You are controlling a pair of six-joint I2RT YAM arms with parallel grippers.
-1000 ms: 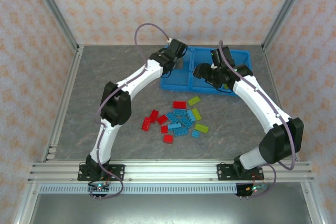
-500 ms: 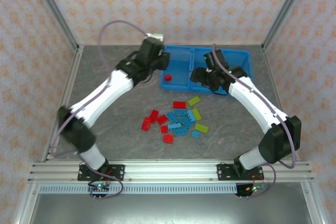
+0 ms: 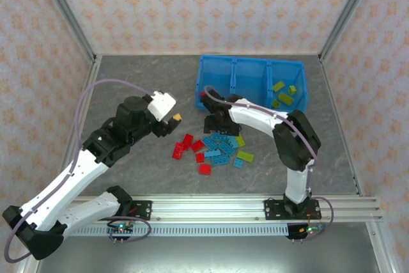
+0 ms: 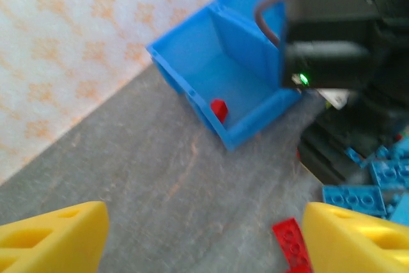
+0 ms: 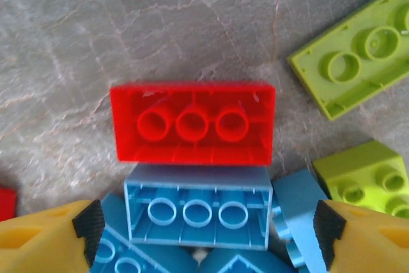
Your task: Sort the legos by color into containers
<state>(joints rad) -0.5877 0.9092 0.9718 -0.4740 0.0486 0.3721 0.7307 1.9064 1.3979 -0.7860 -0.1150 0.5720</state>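
Observation:
The legos lie in a loose pile (image 3: 217,148) of red, light blue and lime green bricks on the grey table. The containers are three compartments of a blue tray (image 3: 234,101); one red brick (image 4: 219,108) lies in the left one and several green bricks (image 3: 282,94) in the right one. My right gripper (image 5: 204,234) hangs open low over the pile, its fingers either side of an upturned light blue brick (image 5: 198,214), with an upturned red brick (image 5: 193,123) just beyond. My left gripper (image 4: 204,234) is open and empty above bare table, left of the pile.
Two lime green bricks (image 5: 354,62) lie right of the red one. A red brick (image 4: 291,241) sits beside my left gripper's right finger. The right arm's black wrist (image 4: 345,49) stands between my left gripper and the tray's far compartments. Patterned walls close in the table.
My left arm has pulled back from the tray toward the near left and its jaws have opened; a red brick now lies in the left compartment. My right arm swung from the tray down onto the pile.

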